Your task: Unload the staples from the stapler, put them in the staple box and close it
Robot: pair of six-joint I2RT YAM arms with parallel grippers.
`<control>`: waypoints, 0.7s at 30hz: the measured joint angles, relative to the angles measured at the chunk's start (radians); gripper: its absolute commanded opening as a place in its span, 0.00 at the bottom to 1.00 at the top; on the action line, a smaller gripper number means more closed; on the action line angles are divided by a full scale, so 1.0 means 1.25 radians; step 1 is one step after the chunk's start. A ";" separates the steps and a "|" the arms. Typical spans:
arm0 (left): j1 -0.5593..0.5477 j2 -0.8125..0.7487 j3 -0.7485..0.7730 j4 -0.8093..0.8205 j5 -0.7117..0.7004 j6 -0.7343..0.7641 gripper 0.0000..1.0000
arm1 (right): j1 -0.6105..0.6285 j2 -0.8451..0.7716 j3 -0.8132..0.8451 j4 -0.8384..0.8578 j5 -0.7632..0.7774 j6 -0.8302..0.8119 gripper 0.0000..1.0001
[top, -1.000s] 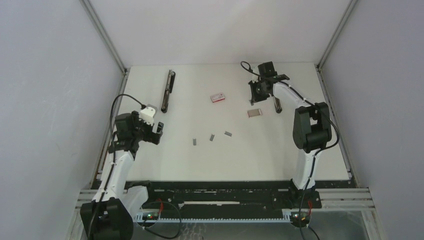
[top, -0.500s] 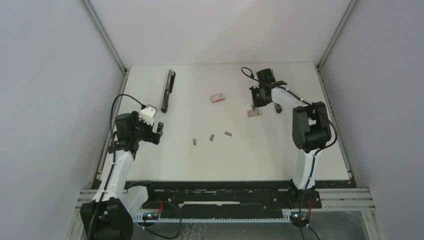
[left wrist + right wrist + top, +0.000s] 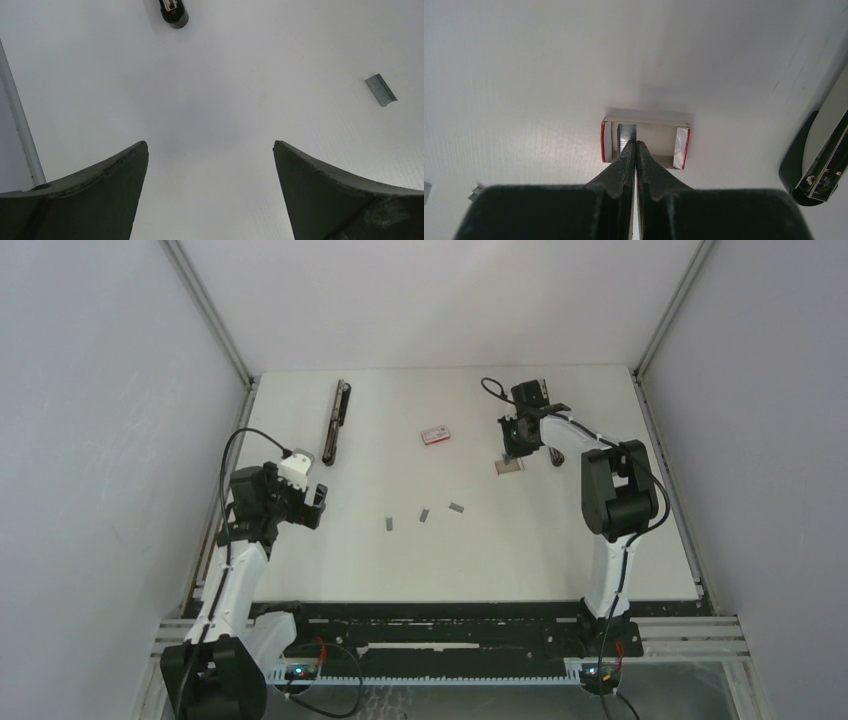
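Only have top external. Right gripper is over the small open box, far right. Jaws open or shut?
Observer: Shut. On right wrist, the right gripper has its tips together at a grey strip inside the open box.
Operator: Left one?
Observer: Left wrist shows the left gripper wide open, nothing between its fingers.
Operator: Anything ahead of it?
Observer: One loose staple strip lies flat on the table, upper right of that view.
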 measured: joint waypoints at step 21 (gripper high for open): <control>0.000 -0.001 0.000 0.000 0.000 0.000 1.00 | 0.001 0.033 0.000 0.000 0.000 0.000 0.00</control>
